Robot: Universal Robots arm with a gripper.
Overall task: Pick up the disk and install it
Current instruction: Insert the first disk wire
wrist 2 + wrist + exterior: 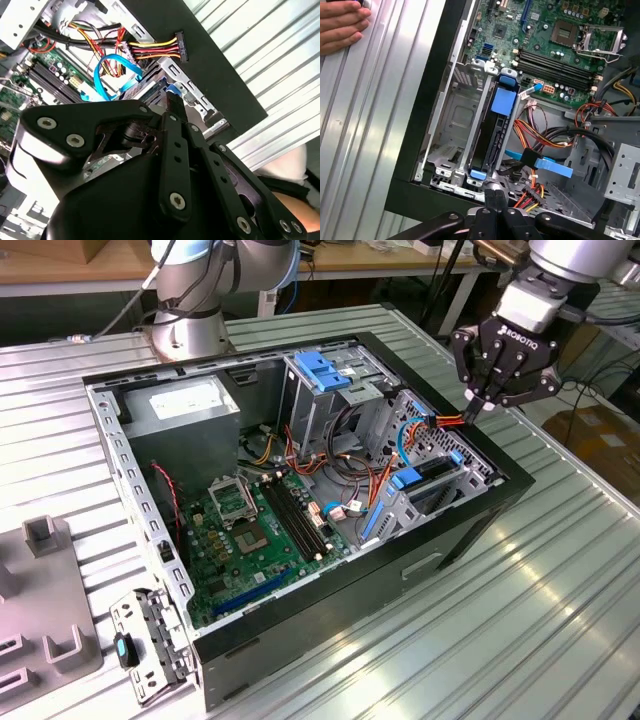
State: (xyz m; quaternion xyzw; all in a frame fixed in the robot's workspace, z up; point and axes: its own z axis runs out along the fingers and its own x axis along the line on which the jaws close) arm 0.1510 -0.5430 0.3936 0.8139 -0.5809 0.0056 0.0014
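Blue plastic edges the disk [493,134], which sits on edge in a slot of the metal drive bay [451,120] at one corner of the open computer case [300,630]. In the exterior view the disk [432,472] lies right of centre in the frame, just inside the case wall. The end effector [476,408] hangs just above that corner, in the upper right of the exterior view. Its fingers [491,200] are pressed together and grip nothing.

Near the fingertips, a power connector [180,45] on red, yellow and black wires lies at the black rim of the case. A blue flat cable [114,67] loops beside it. The green motherboard [250,530] covers part of the floor of the case.

The case stands on a ribbed metal bench [560,620]. At the upper left of the exterior view, another robot arm [190,300] stands behind the case. In the first wrist view, a person's hand [340,25] rests on the bench, outside the case wall and well apart from the disk.
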